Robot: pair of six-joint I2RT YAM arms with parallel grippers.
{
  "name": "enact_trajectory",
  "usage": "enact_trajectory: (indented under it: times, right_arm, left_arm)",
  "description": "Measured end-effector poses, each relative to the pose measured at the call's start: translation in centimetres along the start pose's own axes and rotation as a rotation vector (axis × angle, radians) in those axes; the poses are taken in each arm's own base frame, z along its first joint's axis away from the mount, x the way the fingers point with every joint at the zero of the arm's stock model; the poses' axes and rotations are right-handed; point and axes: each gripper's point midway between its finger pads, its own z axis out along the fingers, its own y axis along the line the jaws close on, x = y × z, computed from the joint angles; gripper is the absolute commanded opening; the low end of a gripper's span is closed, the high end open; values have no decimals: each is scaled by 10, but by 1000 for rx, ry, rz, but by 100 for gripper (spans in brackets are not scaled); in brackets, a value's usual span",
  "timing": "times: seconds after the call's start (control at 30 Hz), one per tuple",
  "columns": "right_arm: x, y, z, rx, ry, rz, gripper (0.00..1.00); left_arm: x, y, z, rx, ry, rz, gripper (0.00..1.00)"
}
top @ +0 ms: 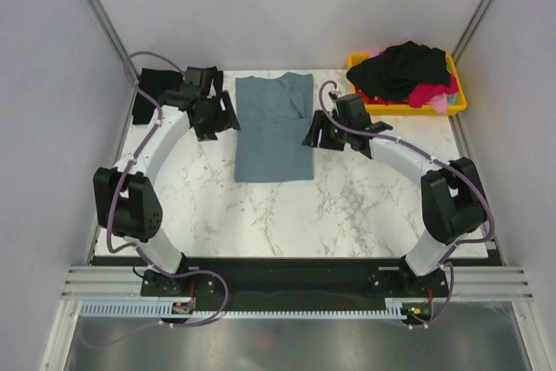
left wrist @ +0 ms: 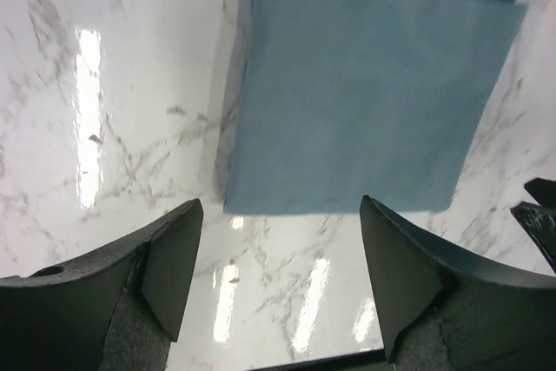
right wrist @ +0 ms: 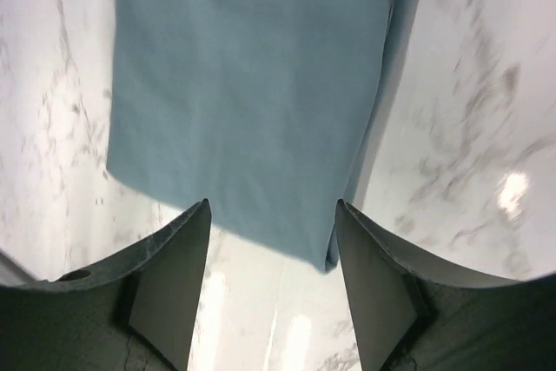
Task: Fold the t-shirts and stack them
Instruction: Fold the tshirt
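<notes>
L claw (top: 224, 117): fingers apart, wide gap, nothing btwn them. In its wrist view the L claw (left wrist: 280, 215) is over bare marble table (top: 347, 206); height above it can't be told. Blue-grey t-shirt (left wrist: 365, 84) lies just ahead of the tips and slightly to the claw's R. A straight cloth edge runs just past the tips, not touching them.

R claw (top: 313, 135): fingers apart too, empty. Wrist view of R claw (right wrist: 273, 215) has the same t-shirt (right wrist: 252, 84) ahead of it. A corner of the cloth reaches down into the gap btwn the two fingers. Contact w/ cloth: can't tell.

Blue-grey t-shirt (top: 274, 128) lies flat on table, sides folded in to a long narrow rectangle, neck opening at far end. It sits btwn the two claws, one at each long edge.

Far beyond R claw, outer side: yellow bin (top: 459, 102) w/ crumpled black t-shirt (top: 408, 67) heaped on pink-red cloth (top: 432, 93).

Beyond L claw, outer side: black cloth (top: 149, 97) near table edge, partly hidden by the arm.
</notes>
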Motion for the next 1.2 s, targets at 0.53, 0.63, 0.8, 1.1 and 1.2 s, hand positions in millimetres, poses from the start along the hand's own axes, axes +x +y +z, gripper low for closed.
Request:
enact_trajectory:
  times: [0.53,0.63,0.8,1.1,1.2]
  right_arm:
    - [125,-32,22,-96,230,165,57]
    - [125,-30,26,-119,227,171,45]
    - [131,-33,30,-115,235,178,25]
    - [133,-32,34,-135,234,184,15]
    - [134,-32,35,-140,235,185,13]
  left_arm:
    - [141,59,61,12,216,-78,77]
    - [143,59,65,18,207,-95,75]
    - [143,58,71,32,188,-117,71]
    - [155,60,80,48,185,-169,47]
    - [153,56,82,70,170,-181,46]
